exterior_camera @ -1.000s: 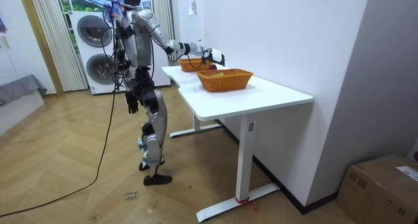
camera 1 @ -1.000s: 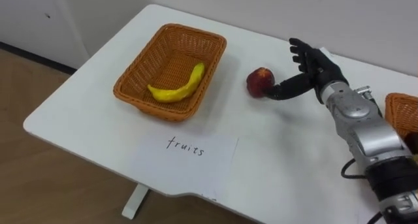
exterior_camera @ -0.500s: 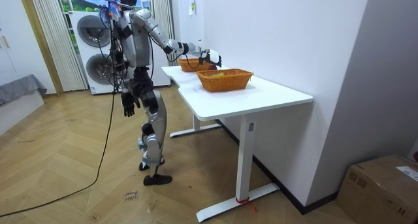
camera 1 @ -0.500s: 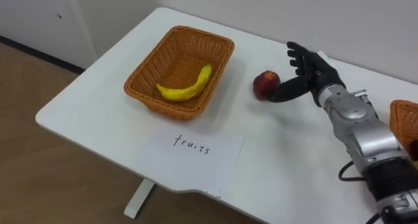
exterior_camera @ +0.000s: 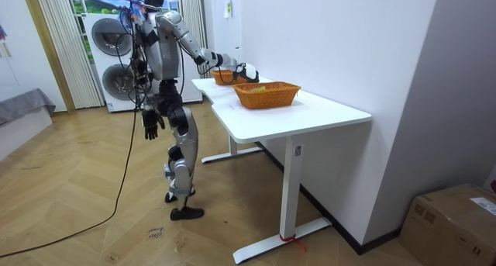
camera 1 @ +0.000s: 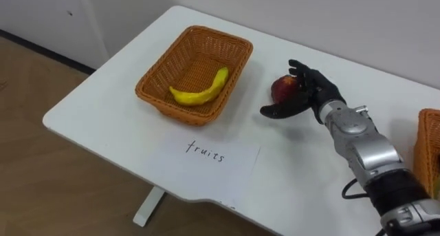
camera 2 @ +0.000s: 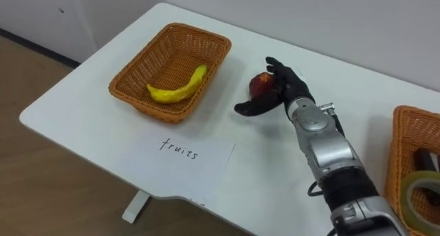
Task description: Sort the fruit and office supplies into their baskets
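A red apple (camera 1: pixel 281 89) lies on the white table (camera 1: pixel 302 174), just right of the wicker fruit basket (camera 1: pixel 155 80). A yellow banana (camera 1: pixel 200 91) rests inside that basket. My right hand (camera 1: pixel 309 91) is open and cups the apple from its right. The fingers reach behind the fruit and the thumb (camera 1: pixel 275 110) stretches out low in front of it. A second wicker basket (camera 2: pixel 402 160) at the far right holds a roll of tape (camera 2: pixel 421 192) and a dark item. My left hand (exterior_camera: pixel 149 125) hangs at my side, fingers loose.
A paper label (camera 1: pixel 207 153) lies near the table's front edge, before the fruit basket. I stand at the table's long side, a wall runs behind the table, and washing machines (exterior_camera: pixel 116 57) stand behind me. Wooden floor lies below the table's left end.
My right hand has moved from beside the apple to cup it, with the thumb swung down in front. The eye view has shifted slightly to the left.
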`<state>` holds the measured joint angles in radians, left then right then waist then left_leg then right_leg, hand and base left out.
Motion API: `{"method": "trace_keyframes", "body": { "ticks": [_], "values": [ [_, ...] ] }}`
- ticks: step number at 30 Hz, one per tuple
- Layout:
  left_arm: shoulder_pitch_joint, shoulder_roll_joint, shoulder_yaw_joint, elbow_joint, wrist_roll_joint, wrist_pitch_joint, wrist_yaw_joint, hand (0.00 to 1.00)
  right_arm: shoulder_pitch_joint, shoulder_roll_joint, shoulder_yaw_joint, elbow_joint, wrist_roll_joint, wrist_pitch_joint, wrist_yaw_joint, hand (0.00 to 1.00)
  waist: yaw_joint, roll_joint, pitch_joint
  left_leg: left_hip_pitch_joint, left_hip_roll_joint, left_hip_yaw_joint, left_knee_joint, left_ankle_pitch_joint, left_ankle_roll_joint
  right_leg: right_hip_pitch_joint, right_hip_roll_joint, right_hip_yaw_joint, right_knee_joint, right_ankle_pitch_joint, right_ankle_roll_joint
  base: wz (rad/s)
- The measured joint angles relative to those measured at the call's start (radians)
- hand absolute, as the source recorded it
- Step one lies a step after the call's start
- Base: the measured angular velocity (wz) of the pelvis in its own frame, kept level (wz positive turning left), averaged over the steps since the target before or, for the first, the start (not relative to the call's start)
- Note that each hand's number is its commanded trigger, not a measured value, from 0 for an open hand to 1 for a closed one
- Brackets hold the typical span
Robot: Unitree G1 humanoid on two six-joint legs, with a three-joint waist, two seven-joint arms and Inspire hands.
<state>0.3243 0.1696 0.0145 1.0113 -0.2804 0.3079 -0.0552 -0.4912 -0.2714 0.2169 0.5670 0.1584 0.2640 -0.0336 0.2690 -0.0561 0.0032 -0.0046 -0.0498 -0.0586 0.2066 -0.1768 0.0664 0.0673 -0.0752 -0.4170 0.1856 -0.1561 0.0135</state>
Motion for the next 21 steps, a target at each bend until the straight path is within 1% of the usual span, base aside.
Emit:
{"method": "trace_keyframes", "body": {
  "ticks": [4, 11, 13, 17, 21],
  "values": [
    [0.0, 0.0, -0.008, 0.001, -0.003, 0.001, 0.0, 0.0, 0.0, 0.0, 0.0, 0.02, 0.024, 0.001, -0.015, 0.0, 0.009, 0.001, 0.0014, -0.001, -0.001, -0.003, 0.003, 0.0, 0.0, 0.002, -0.001, -0.004, 0.0, 0.0, 0.0, 0.02],
    [0.001, 0.0, -0.014, 0.0, -0.003, 0.012, 0.0, 0.0, 0.0, 0.0, 0.0, 0.023, 0.052, 0.001, -0.034, 0.0, 0.011, 0.009, 0.0059, -0.008, -0.004, -0.012, 0.014, 0.0, 0.0, 0.005, -0.004, -0.016, 0.001, 0.0, 0.0, 0.05],
    [0.002, 0.001, -0.02, -0.001, -0.002, 0.016, -0.003, 0.0, 0.0, -0.001, -0.001, 0.037, 0.058, 0.001, -0.042, 0.0, 0.011, 0.009, 0.0055, -0.011, -0.007, -0.019, 0.016, 0.0, 0.0, 0.004, -0.011, -0.024, 0.002, 0.0, 0.0, 0.07],
    [0.003, 0.001, -0.02, -0.008, 0.001, 0.024, -0.016, 0.0, 0.0, -0.004, -0.001, 0.05, 0.055, 0.015, -0.047, 0.0, 0.011, 0.007, 0.0024, -0.021, -0.011, -0.028, 0.024, 0.0, 0.001, -0.002, -0.011, -0.032, 0.003, -0.001, 0.001, 0.07],
    [0.003, 0.005, -0.018, -0.01, 0.01, 0.031, -0.018, 0.0, 0.0, -0.007, -0.003, 0.05, 0.057, 0.018, -0.05, 0.0, 0.012, 0.005, 0.0008, -0.022, -0.012, -0.031, 0.027, 0.0, 0.001, -0.001, -0.012, -0.041, 0.003, -0.001, 0.001, 0.02]
  ]
}}
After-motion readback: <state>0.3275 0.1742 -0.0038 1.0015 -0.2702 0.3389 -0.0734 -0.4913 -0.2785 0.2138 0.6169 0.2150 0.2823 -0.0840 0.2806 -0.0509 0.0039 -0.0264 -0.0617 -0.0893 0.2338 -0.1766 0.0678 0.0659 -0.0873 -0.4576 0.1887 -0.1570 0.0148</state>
